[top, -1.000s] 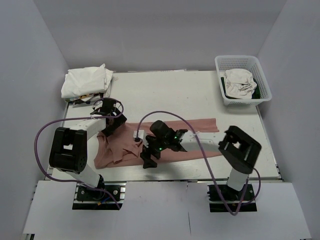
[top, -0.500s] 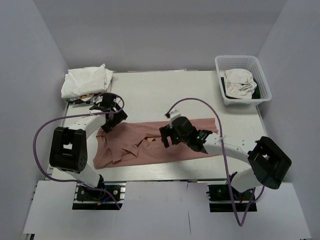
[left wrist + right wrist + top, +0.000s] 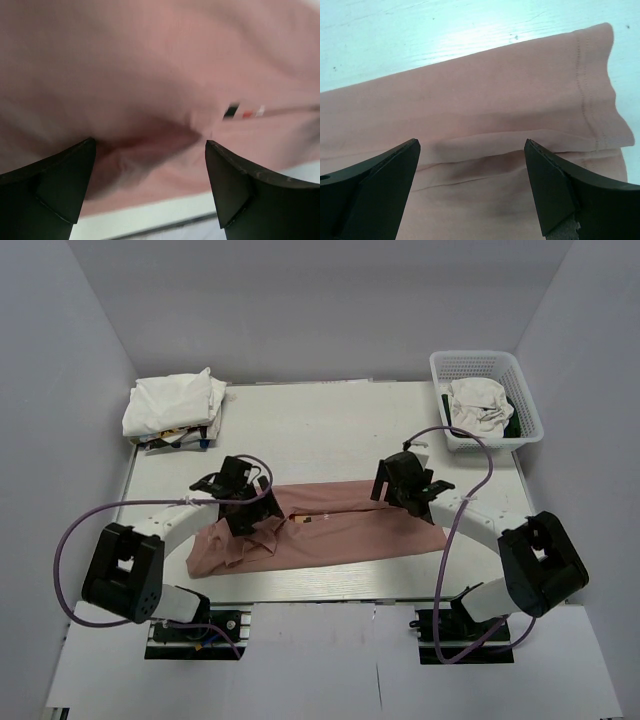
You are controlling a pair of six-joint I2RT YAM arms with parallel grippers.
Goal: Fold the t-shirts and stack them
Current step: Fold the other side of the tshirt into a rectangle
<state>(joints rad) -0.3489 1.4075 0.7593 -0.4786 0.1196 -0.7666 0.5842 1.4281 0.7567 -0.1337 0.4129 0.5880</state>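
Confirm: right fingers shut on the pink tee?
No, the right fingers stand wide apart, with the pink tee lying ungripped in the gap between them.

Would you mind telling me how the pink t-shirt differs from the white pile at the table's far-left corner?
The pink t-shirt lies spread in a long band across the near half of the table; the white pile sits bunched and stacked. The left gripper and right gripper hang open over the pink t-shirt; neither is near the white pile. Both are cloth lying on the table.
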